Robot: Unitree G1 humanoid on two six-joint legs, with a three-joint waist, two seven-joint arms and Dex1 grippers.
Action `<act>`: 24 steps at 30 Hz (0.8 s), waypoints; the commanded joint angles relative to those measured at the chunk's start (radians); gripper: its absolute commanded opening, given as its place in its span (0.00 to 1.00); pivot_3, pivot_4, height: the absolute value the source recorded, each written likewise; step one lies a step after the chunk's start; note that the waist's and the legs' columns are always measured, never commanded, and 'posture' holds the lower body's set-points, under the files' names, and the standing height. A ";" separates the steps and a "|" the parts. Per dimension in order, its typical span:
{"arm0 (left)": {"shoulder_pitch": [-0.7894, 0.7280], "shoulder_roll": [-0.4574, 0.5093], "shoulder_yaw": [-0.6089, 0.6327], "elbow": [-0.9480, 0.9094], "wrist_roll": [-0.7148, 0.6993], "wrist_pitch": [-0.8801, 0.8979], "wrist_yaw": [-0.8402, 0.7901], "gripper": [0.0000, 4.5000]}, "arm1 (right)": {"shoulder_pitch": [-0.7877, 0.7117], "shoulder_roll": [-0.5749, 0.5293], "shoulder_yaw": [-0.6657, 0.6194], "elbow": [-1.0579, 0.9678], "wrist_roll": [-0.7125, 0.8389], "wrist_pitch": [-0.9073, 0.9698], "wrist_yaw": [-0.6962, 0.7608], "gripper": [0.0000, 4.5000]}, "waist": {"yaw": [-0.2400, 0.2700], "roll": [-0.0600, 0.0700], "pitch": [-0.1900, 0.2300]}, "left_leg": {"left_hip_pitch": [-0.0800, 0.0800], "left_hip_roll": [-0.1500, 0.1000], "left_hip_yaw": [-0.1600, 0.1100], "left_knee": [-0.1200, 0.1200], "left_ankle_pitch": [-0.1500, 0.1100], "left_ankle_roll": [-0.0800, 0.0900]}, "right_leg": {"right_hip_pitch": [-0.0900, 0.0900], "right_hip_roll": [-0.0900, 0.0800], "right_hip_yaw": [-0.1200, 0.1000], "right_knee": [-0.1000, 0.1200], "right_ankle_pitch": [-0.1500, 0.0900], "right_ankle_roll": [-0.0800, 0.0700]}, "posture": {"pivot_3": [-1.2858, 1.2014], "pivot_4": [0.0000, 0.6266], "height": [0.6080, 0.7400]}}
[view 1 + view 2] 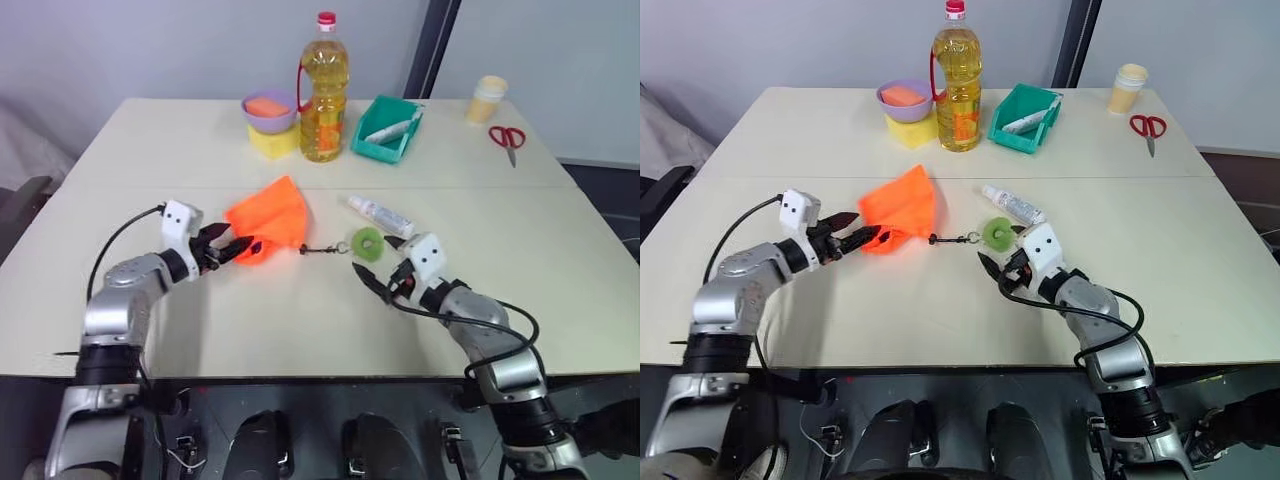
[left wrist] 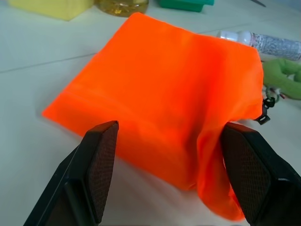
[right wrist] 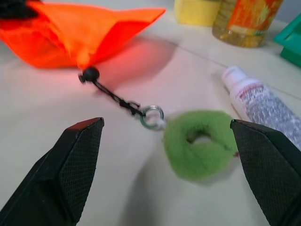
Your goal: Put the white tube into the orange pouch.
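Pale cream table [image 1: 150,330] before a grey wall, broad bare near edge, bright orange fabric drawstring pouch [image 1: 268,218] mid-table by the spread, empty left pincer [image 1: 232,248], slim white tube [image 1: 380,216] just beyond the wide-open right pincer [image 1: 388,266]

Bright orange thin fabric drawstring pouch [image 1: 268,218]: lies crumpled and partly raised off the tabletop, one corner peaked toward 12 o'clock; its black cord [image 1: 322,249] runs toward 3 o'clock to a fuzzy green ring [image 1: 368,243].
Slim white plastic tube with grey print [image 1: 381,215]: lies on its side just beyond the green ring, at its 1 o'clock, outside the pouch, slanted across the tabletop.
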 commanded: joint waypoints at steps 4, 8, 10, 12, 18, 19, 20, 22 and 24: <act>-0.070 0.058 -0.020 0.016 -0.024 -0.003 -0.139 0.99 | 0.028 0.024 0.012 -0.069 -0.012 -0.027 -0.028 1.00 | -0.004 0.000 0.000 | 0.000 0.000 0.000 0.000 0.000 0.000 | 0.000 0.000 0.000 0.000 0.000 0.000 | 0.52 0.24 0.90; -0.057 0.065 -0.058 -0.043 0.002 -0.063 -0.179 0.99 | 0.035 0.024 0.009 -0.079 -0.010 -0.023 -0.029 1.00 | -0.004 0.000 0.000 | 0.000 0.000 0.000 0.000 0.000 0.000 | 0.000 0.000 0.000 0.000 0.000 0.000 | 0.52 0.24 0.90; -0.041 0.060 -0.098 -0.099 0.045 -0.117 -0.169 0.99 | 0.037 0.017 0.004 -0.080 -0.007 -0.021 -0.025 1.00 | -0.004 0.000 0.000 | 0.000 0.000 0.000 0.000 0.000 0.000 | 0.000 0.000 0.000 0.000 0.000 0.000 | 0.52 0.24 0.90; -0.019 0.058 -0.175 -0.161 0.149 -0.229 -0.142 0.99 | 0.035 0.007 -0.003 -0.080 -0.003 -0.017 -0.017 1.00 | -0.002 0.000 0.000 | 0.000 0.000 0.000 0.000 0.000 0.000 | -0.001 0.000 0.000 0.000 0.000 0.000 | 0.52 0.24 0.90; -0.003 0.043 -0.333 -0.198 0.479 -0.507 0.067 0.99 | 0.032 -0.033 -0.025 -0.086 0.013 0.005 0.016 1.00 | -0.001 0.000 0.000 | -0.001 0.000 0.000 -0.001 -0.004 0.005 | -0.001 -0.001 0.001 0.000 -0.001 -0.003 | 0.52 0.24 0.90; 0.004 0.030 -0.328 -0.212 0.487 -0.508 0.096 0.99 | 0.033 -0.040 -0.027 -0.089 0.017 0.011 0.022 1.00 | -0.001 0.000 0.000 | -0.001 0.000 0.000 -0.001 -0.004 0.006 | -0.001 -0.001 0.001 0.000 -0.002 -0.004 | 0.52 0.24 0.90; 0.014 0.018 -0.316 -0.228 0.481 -0.500 0.116 0.99 | 0.035 -0.047 -0.029 -0.094 0.021 0.017 0.027 1.00 | -0.003 0.000 0.000 | -0.001 0.000 0.000 -0.001 -0.004 0.006 | -0.002 -0.001 0.001 0.000 -0.002 -0.004 | 0.52 0.24 0.90; 0.036 0.011 -0.294 -0.253 0.478 -0.497 0.144 0.99 | 0.039 -0.056 -0.030 -0.104 0.028 0.029 0.037 1.00 | -0.004 0.000 0.000 | -0.001 0.000 0.000 -0.001 -0.004 0.007 | -0.002 -0.001 0.001 0.000 0.000 -0.001 | 0.52 0.24 0.90; 0.073 0.006 -0.233 -0.272 0.411 -0.447 0.150 0.99 | 0.046 -0.063 -0.027 -0.117 0.036 0.043 0.047 1.00 | -0.006 0.000 0.000 | -0.001 0.000 0.000 -0.001 -0.004 0.007 | -0.002 0.000 0.001 0.000 0.000 -0.001 | 0.52 0.24 0.90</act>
